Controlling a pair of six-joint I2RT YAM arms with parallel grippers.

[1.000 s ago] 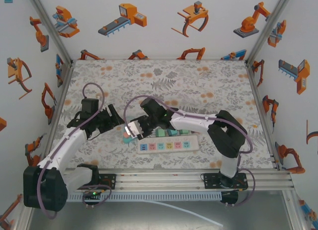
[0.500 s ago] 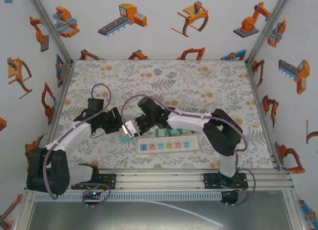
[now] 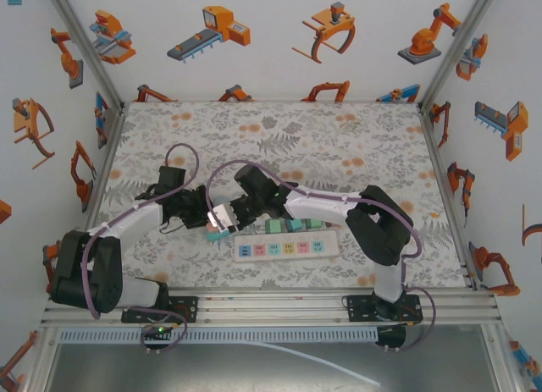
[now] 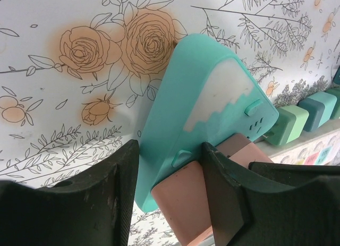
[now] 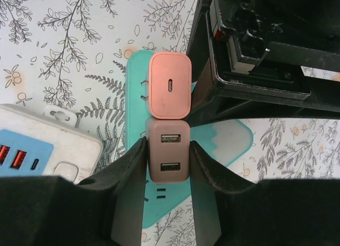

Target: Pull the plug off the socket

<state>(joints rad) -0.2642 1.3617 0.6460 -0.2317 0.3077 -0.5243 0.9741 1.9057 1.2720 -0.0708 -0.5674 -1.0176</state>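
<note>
The right gripper (image 5: 167, 150) pinches a dusty-pink, square charger plug with two USB ports (image 5: 167, 158), one black finger pressed on each of its sides. This plug stands on the face of a teal plastic socket block (image 5: 223, 134), just near of a second, salmon-pink charger plug with one oval port (image 5: 170, 85). The two plugs touch edge to edge. Whether the held plug's pins sit fully in the block cannot be told.

The left gripper (image 4: 170, 150) is closed on the teal socket block, whose body fills the gap between its two black fingers (image 4: 106, 203). The block's far end, with a whitish patch on top, sticks out beyond the fingertips and lies tilted across the floral table cover (image 3: 339, 146).

From above, the two grippers meet left of the table's middle, towards the near edge. The left one comes in from the left and the right one reaches across from the right. The teal block lies just below them.

A long white power strip with coloured socket faces (image 3: 332, 244) lies just right of the block, parallel to the near edge. A row of green and teal blocks (image 4: 289, 124) lies along its far side.
</note>
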